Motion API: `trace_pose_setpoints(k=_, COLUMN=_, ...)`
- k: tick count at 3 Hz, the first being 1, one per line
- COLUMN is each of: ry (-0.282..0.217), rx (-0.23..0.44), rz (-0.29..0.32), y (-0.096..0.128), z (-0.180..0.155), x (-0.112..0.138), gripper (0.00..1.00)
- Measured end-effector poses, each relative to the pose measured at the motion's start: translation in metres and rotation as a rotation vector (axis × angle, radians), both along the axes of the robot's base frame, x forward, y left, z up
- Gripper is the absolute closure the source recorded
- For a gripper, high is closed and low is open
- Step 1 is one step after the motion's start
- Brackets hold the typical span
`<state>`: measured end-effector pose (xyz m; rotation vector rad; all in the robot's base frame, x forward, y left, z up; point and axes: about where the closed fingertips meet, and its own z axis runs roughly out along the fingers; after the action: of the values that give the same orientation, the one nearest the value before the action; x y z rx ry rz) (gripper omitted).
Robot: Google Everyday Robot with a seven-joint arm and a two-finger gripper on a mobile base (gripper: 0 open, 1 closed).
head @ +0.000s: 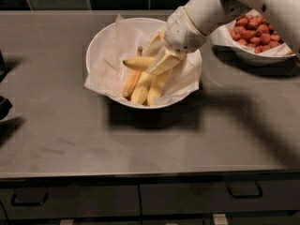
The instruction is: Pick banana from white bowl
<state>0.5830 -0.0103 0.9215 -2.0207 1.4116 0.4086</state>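
**Q:** Entry one, the banana: axis and heading?
**A:** Banana (138, 63): long axis runs left to right, nearly level. Its dark tip points left and its other end goes in under the tool.

**Q:** Counts?
**A:** Bananas, four in all: this one, plus three other bananas (142, 87) lying side by side on the crinkled paper (108, 62), running from upper right to lower left. Bowls, two: the white bowl (96, 40) and a strawberry bowl (251, 57) at upper right. Both stand on the table (70, 139). Tool, one.

**Q:** Position relative to the tool?
**A:** The tool (161, 63) sits over the right half of the white bowl, clenched on the banana's right end. The banana juts leftward from it, above the other three.
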Motion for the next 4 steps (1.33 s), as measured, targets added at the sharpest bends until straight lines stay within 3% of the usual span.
trace_pose_setpoints(k=2, ry=-0.225, rx=0.323, rz=-0.132, y=-0.049, z=0.102, x=-0.043, gripper=1.00)
trace_pose_setpoints(k=3, ry=-0.273, rx=0.461, rz=-0.191, y=-0.062, z=0.138, x=-0.080, gripper=1.00)
trace_pose_setpoints(k=4, ry=-0.279, rx=0.583, rz=-0.241, y=-0.062, z=0.156, x=-0.123, gripper=1.00)
